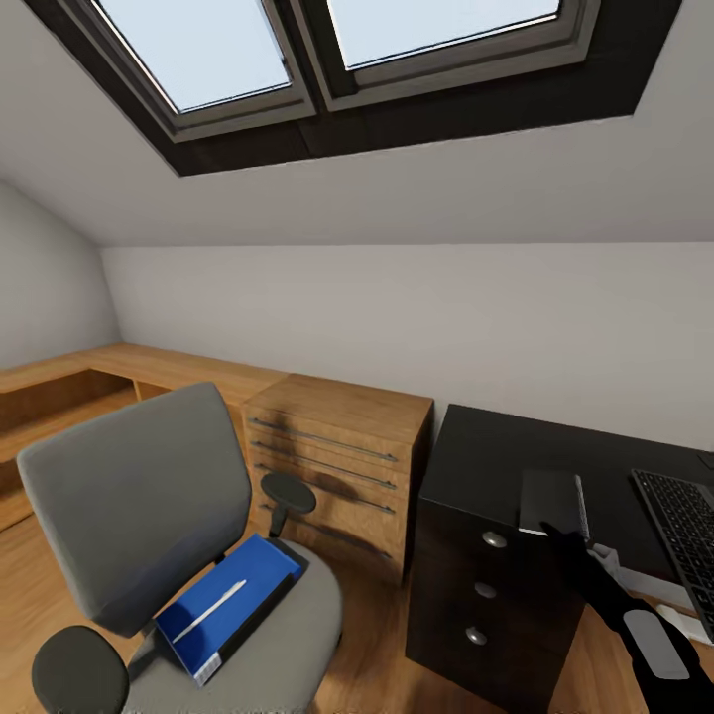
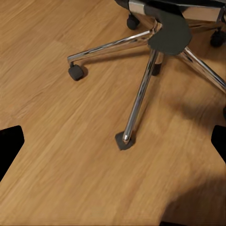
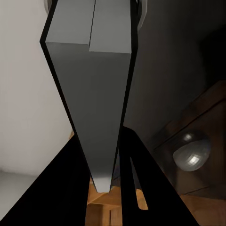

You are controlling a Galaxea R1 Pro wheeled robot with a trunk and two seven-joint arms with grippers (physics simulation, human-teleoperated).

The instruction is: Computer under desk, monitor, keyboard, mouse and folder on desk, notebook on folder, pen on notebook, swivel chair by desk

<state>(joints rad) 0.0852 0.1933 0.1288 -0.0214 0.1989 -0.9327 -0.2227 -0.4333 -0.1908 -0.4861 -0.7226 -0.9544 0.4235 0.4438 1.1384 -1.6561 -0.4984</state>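
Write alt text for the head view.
The right gripper holds a dark grey book over the black desk beside a keyboard. A blue folder with a pen lies on the grey swivel chair.

Chair: the swivel chair [image 1: 149,516] stands at my near left, on the floor [image 2: 56,155].
On its seat: the folder [image 1: 223,605] lies there, with the pen [image 1: 210,610] on top of it.
Cabinet: the low wooden cabinet [image 1: 342,466] sits behind the chair against the far wall, between the long shelf [image 1: 119,367] on the left and the desk [image 1: 486,466] on the right.
Desk: to my right, drawers [image 1: 481,595] facing near.
On the desk: the keyboard [image 1: 684,531] lies at the far right edge.
My right gripper [image 1: 560,535]: over the desk's near edge, left of the keyboard, closed around a flat slab [image 1: 553,501] held above the top.
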